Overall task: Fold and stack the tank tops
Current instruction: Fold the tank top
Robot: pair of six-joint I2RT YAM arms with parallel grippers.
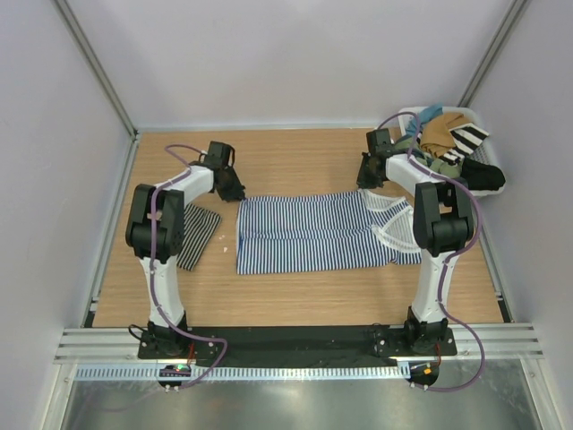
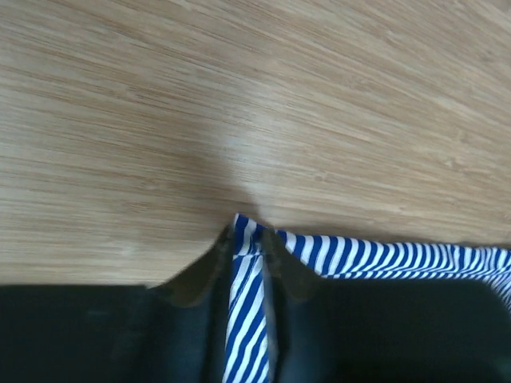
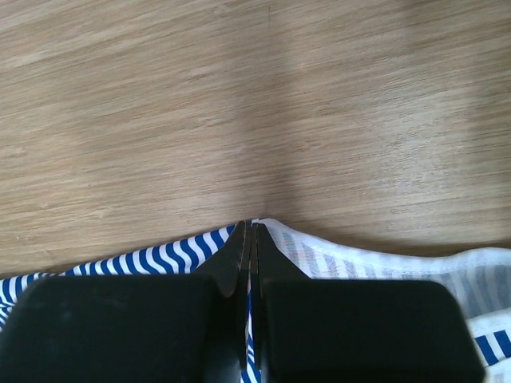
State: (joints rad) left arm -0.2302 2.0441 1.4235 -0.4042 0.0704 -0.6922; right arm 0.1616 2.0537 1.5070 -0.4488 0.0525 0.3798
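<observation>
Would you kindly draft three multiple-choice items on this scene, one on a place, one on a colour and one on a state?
1. Where does the fine black-and-white tank top lie?
A. Hanging on the back wall
B. On the table's left side
C. On top of the other top

2. What colour are the stripes of the larger tank top spread in the middle?
A. Blue and white
B. Red and white
C. Green and white

3. What state is the right claw in?
A. Open above bare wood
B. Shut on nothing
C. Shut on the larger tank top's edge

Answers:
1 B: the top view shows it lying flat near the left edge.
2 A: both wrist views show blue and white stripes close up.
3 C: the right wrist view shows cloth pinched between the closed fingers.
</observation>
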